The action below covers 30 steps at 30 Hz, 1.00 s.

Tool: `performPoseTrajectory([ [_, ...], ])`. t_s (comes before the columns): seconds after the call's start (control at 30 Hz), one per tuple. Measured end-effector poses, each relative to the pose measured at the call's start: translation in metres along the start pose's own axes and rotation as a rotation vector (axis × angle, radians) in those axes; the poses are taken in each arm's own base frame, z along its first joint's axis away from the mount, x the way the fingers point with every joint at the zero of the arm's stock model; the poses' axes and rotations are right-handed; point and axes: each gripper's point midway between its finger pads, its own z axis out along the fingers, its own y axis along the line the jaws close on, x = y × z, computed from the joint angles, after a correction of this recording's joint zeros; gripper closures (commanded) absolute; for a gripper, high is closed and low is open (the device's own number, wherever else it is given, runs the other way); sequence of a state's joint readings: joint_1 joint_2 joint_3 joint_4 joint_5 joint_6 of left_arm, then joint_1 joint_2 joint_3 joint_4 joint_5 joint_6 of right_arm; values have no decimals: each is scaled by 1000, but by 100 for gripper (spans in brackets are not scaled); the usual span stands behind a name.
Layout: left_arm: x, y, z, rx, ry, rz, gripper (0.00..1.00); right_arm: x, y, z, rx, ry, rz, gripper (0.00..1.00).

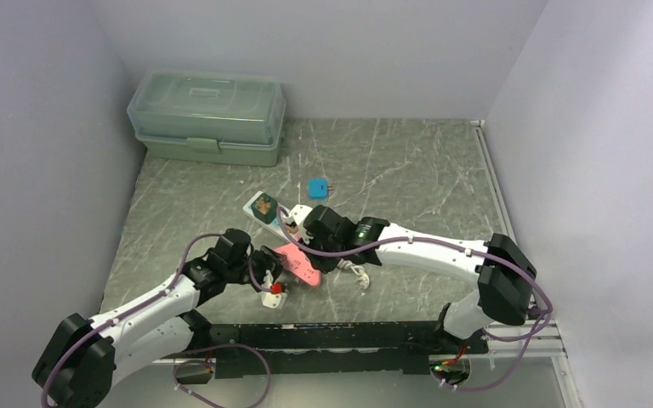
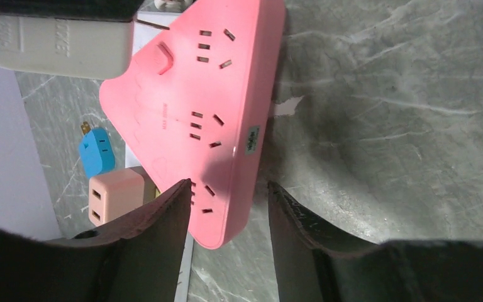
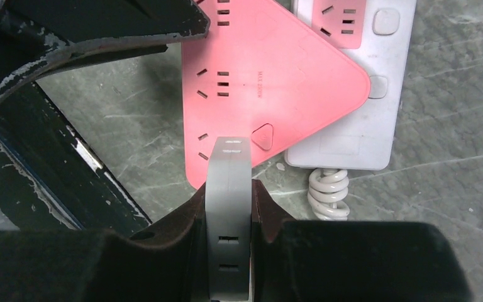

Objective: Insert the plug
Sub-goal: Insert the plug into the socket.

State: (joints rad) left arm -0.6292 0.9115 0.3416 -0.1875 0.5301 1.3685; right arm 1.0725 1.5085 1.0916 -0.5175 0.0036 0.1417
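A grey plug (image 3: 227, 160) stands upright between my right gripper's (image 3: 228, 194) fingers, which are shut on it; its tip hangs over the near corner of the pink triangular power strip (image 3: 270, 82). Its prongs are hidden. In the top view the right gripper (image 1: 306, 236) hovers at the far end of the pink strip (image 1: 299, 264). My left gripper (image 2: 229, 207) straddles the strip's (image 2: 195, 113) near corner. The left finger overlaps the strip's face, the right finger stands apart from its edge, so the jaws are open. In the top view the left gripper (image 1: 265, 270) is at the strip's left end.
A white power strip (image 3: 365, 94) with a coiled cord (image 3: 327, 195) lies under the pink one. A blue adapter (image 2: 96, 151) lies beside it and a peach adapter (image 2: 116, 195) sits on it. The top view shows the blue adapter (image 1: 317, 188) and a green toolbox (image 1: 208, 115).
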Motion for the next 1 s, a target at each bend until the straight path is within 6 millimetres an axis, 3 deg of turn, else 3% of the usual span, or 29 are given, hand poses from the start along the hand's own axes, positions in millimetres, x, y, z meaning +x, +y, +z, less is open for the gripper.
performPoseTrajectory([
  [0.13,3,-3,3,-14,4,27,61,0,-2,3,11,-11,-1,100],
  [0.4,11,-8,12,-22,4,96,73,-2,0,8,19,-42,-10,100],
  [0.7,12,-13,16,-11,0,143,74,2,12,10,26,-49,-64,100],
  [1.0,13,-16,15,-4,1,167,74,19,16,16,74,-19,-188,100],
])
